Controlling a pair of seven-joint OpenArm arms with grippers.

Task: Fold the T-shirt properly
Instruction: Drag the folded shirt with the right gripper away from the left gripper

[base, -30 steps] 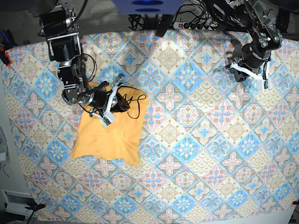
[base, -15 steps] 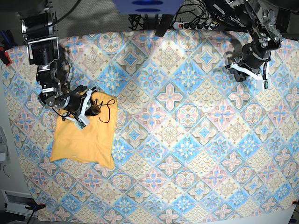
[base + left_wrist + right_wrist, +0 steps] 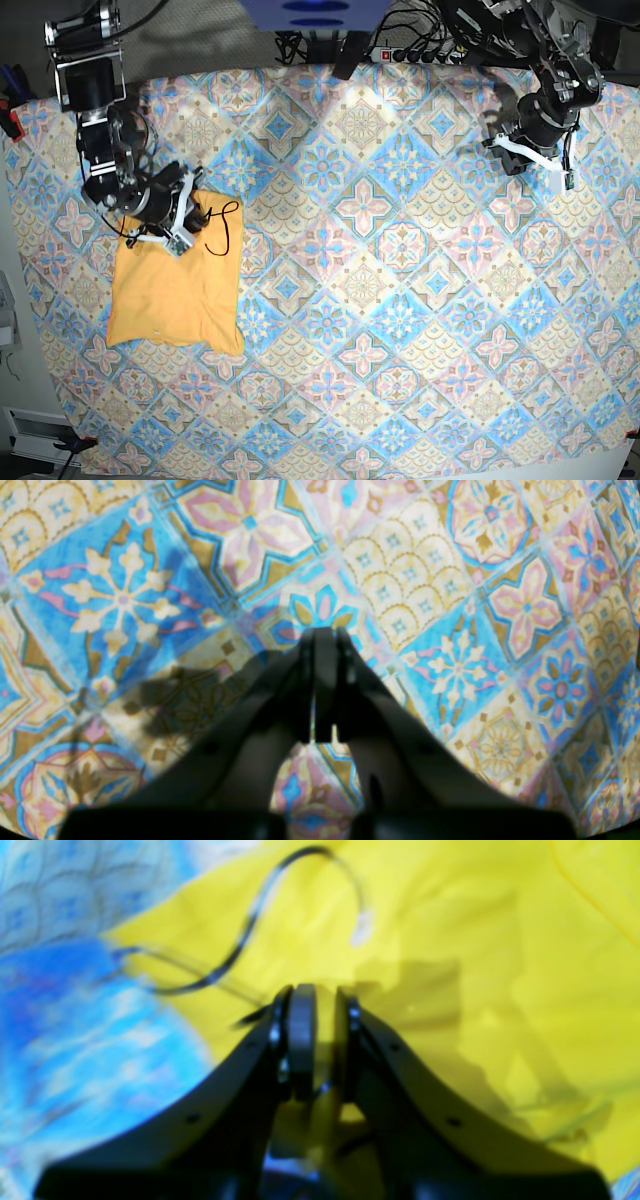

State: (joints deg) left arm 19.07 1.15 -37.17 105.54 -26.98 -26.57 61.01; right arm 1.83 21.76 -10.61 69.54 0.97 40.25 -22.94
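The T-shirt (image 3: 175, 290) lies as a folded yellow-orange rectangle at the table's left side. My right gripper (image 3: 195, 225) is at its upper right corner. In the right wrist view the right gripper (image 3: 320, 990) has its jaws nearly together, with yellow T-shirt (image 3: 500, 940) cloth filling the narrow gap, so it looks pinched. My left gripper (image 3: 558, 181) hangs at the far right, well away from the shirt. The left wrist view shows the left gripper (image 3: 320, 632) shut on nothing above the tablecloth (image 3: 450, 580).
A thin black cable (image 3: 225, 228) loops from the right arm over the shirt's top right corner; the same cable (image 3: 250, 925) shows in the right wrist view. The tile-patterned tablecloth (image 3: 380, 300) covers the whole table. Cables and a power strip (image 3: 420, 52) lie beyond the far edge.
My right gripper has dragged the T-shirt leftward across the table, most of it in the first half second. The left arm has not moved.
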